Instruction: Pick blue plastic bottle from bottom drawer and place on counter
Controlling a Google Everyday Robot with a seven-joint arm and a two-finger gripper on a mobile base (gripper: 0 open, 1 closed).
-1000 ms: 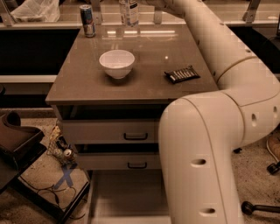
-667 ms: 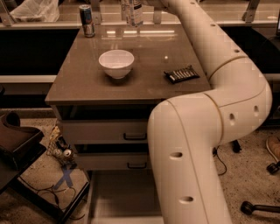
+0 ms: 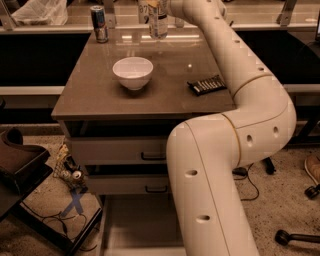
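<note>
My hand (image 3: 156, 5) is at the top centre of the frame, right at the blue plastic bottle (image 3: 158, 25). The bottle is upright at the desk's (image 3: 100, 95) far edge, right of the drink can (image 3: 99, 23). I am gripping it; the bottom drawer (image 3: 135, 225) at lower centre stands open.

Speckled stone floor (image 3: 282, 165) under warm, dim light; blue tape cross (image 3: 75, 201) at lower left, black cable (image 3: 248, 181) and chair casters (image 3: 281, 237) at right. Pale back ledge (image 3: 250, 17) carries a white plastic bag (image 3: 37, 12). Gripper (image 3: 156, 12) at top edge, centre.
</note>
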